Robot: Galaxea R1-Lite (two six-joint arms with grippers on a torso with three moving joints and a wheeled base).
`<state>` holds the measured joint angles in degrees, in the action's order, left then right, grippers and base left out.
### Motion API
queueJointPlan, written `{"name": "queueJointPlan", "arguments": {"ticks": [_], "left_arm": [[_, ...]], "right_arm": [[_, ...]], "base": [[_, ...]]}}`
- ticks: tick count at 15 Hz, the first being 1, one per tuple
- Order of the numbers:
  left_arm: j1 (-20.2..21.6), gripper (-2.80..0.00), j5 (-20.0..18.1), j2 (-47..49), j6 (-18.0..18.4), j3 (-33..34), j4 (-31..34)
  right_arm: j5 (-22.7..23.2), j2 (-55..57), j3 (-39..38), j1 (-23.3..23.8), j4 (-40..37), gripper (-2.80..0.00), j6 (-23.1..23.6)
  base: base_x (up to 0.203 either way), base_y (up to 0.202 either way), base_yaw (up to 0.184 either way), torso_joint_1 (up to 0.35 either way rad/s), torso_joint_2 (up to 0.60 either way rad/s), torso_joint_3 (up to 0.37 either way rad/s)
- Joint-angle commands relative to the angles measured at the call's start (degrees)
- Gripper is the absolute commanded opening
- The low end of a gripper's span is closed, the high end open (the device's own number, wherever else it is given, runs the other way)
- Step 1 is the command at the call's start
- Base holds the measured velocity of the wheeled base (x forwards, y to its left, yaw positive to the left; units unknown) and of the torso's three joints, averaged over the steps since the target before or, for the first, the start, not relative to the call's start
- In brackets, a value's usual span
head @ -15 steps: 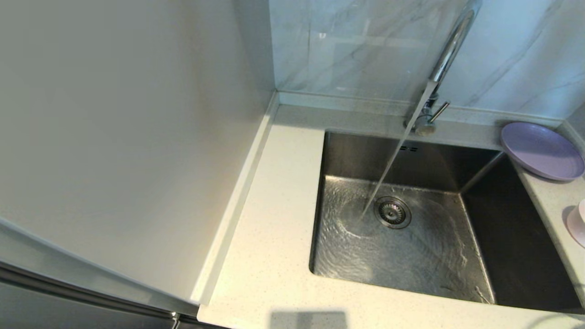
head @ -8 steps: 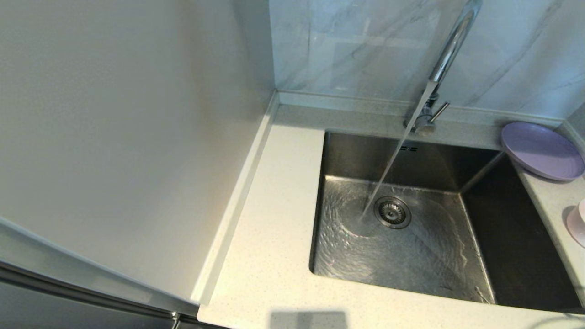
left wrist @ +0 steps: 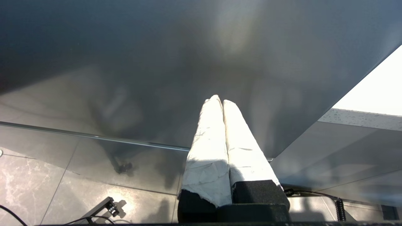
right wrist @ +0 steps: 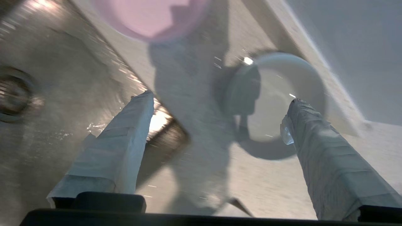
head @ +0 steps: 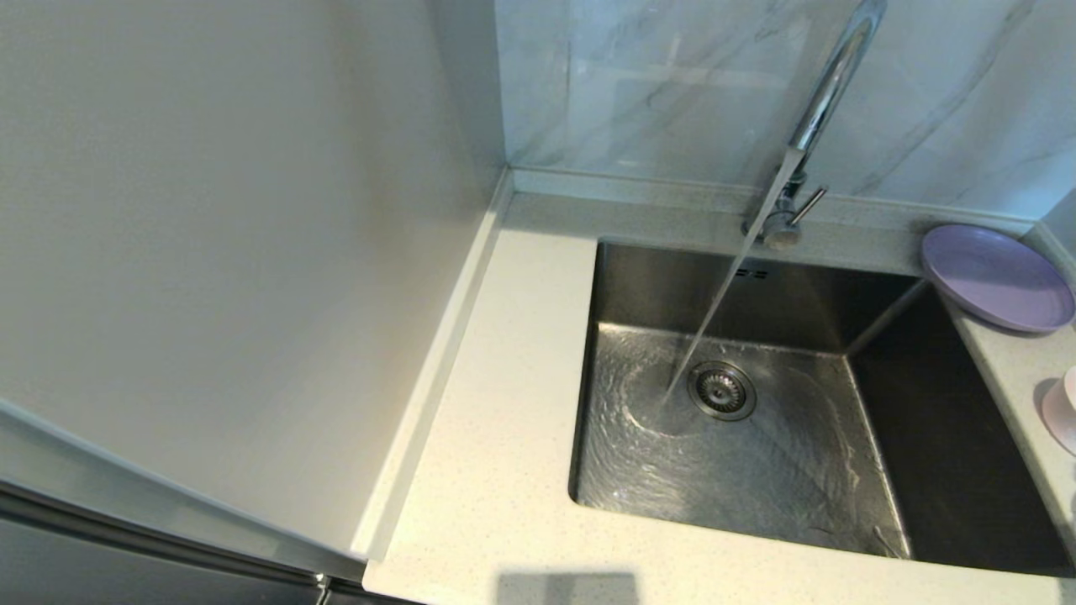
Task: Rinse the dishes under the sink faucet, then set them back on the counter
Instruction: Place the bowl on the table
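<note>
Water runs from the sink faucet (head: 828, 92) into the sink (head: 756, 487), landing beside the drain (head: 721, 390). The lavender plate (head: 996, 277) rests on the counter (head: 1009, 370) at the sink's back right corner. The pale pink dish (head: 1063, 412) sits nearer, cut off by the head view's right edge. Neither arm shows in the head view. My right gripper (right wrist: 220, 103) hovers open over the counter, holding nothing. Below it are a pale dish (right wrist: 282, 94), the pink dish farther off and the sink's rim (right wrist: 163, 128). My left gripper (left wrist: 220, 100) is shut and holds nothing.
A tall pale panel (head: 210, 252) walls off the left of the counter (head: 504, 403). The grey-veined marble wall (head: 656, 84) stands behind the faucet. The left gripper points at a dark cabinet front (left wrist: 157, 62) above a tiled floor (left wrist: 47, 188).
In the head view the dishes, faucet and water stream stand as before. A thin curved line at the bottom right corner is gone from the frame.
</note>
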<state>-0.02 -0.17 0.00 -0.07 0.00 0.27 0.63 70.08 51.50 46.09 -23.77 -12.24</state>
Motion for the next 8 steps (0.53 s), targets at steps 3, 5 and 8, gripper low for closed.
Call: {"name": "queueJointPlan", "arguments": {"ticks": [3, 5, 8], "left_arm": [[0.0, -2.80, 0.0, 0.0, 0.0, 0.0, 0.0], [0.0, -2.80, 0.0, 0.0, 0.0, 0.0, 0.0], [0.0, -2.80, 0.0, 0.0, 0.0, 0.0, 0.0]], "right_arm": [[-13.0, 6.9, 8.9, -12.0, -1.8, 0.00, -17.9], [-18.1, 11.2, 11.3, -13.3, -1.7, 0.00, -23.5], [-22.3, 16.0, 12.2, -13.7, -1.5, 0.00, -30.0]], "base": [[0.000, 0.000, 0.000, 0.000, 0.00, 0.000], [0.000, 0.000, 0.000, 0.000, 0.00, 0.000], [0.000, 0.000, 0.000, 0.000, 0.00, 0.000]]}}
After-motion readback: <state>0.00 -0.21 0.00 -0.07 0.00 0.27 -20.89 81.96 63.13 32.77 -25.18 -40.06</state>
